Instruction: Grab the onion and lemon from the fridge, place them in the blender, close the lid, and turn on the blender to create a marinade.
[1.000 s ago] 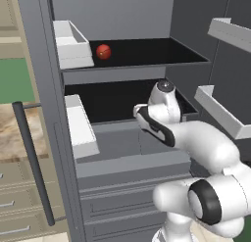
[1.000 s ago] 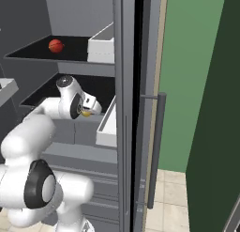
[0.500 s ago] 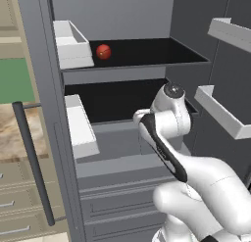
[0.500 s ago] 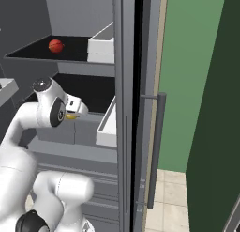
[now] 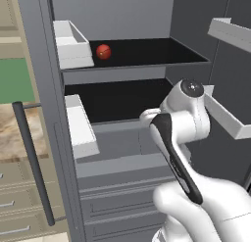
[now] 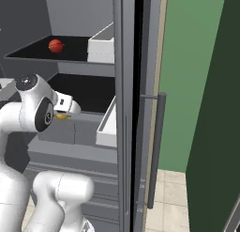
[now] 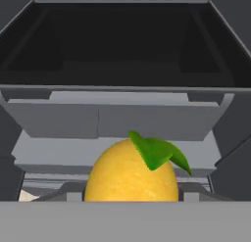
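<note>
Hand view has the lemon (image 7: 131,173) sitting low and centre, right up against the camera, with a green leaf on top; the fingers are closed on the lemon, their tips hidden behind the fruit. In the right base view a sliver of yellow (image 6: 61,116) shows under the white hand, so the fingers (image 6: 65,114) carry the fruit just in front of the lower shelf of the fridge (image 6: 123,52).

Against the pictures from half a second and a second ago, the hand has drawn back out of the fridge and risen a little; a second ago it reached down toward the lower shelf, now the wrist stands upright before the shelf's front edge. The forearm has swung closer to the cameras and covers more of the drawers in the left base view. The grip has not changed.

The onion (image 5: 103,51) lies where it lay before, on the upper dark shelf, just beside a white door bin (image 5: 71,44), well above and apart from the hand. A second white bin (image 5: 80,123) hangs below it on the left door, and others show on the right door (image 5: 230,119). The long dark bar handle (image 5: 33,162) slants at the left. The arm itself blocks the lower shelf's right part in the left base view.
</note>
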{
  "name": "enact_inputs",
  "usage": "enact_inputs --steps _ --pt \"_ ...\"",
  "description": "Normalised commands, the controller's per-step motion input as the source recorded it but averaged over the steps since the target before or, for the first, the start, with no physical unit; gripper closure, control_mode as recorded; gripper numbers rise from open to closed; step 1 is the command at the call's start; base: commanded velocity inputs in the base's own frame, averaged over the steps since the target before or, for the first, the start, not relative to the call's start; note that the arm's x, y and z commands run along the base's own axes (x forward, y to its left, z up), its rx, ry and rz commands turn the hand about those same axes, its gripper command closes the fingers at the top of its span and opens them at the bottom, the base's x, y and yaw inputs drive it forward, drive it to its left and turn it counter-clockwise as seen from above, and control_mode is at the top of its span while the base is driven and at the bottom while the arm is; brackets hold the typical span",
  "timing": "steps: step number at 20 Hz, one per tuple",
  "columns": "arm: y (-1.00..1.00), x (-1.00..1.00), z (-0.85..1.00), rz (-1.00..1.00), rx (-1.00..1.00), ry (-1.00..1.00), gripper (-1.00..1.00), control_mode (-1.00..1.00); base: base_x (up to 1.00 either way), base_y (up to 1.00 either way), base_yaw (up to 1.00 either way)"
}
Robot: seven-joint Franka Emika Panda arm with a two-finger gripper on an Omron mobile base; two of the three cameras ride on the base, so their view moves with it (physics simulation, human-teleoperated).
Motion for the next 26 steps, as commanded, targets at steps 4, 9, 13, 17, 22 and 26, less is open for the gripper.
enact_inputs --steps 4,9,13,17,22,26 --pt "-0.05 -0.71 0.54 0.0 0.0 0.0 1.0 -1.0 0.0 0.0 0.0" --pt "-0.44 -0.63 0.33 0.0 0.01 0.0 1.0 -1.0 0.0 0.0 0.0" --pt "-0.54 -0.49 0.04 0.0 0.0 0.0 1.0 -1.0 0.0 0.0 0.0" --pt "0.03 -0.26 0.0 0.0 -0.01 0.0 1.0 -1.0 0.0 0.0 0.0" --pt "0.08 -0.02 0.0 0.0 -0.01 0.0 1.0 -1.0 0.0 0.0 0.0" --pt "0.0 0.03 0.0 0.0 0.0 0.0 1.0 -1.0 0.0 0.0 0.0"
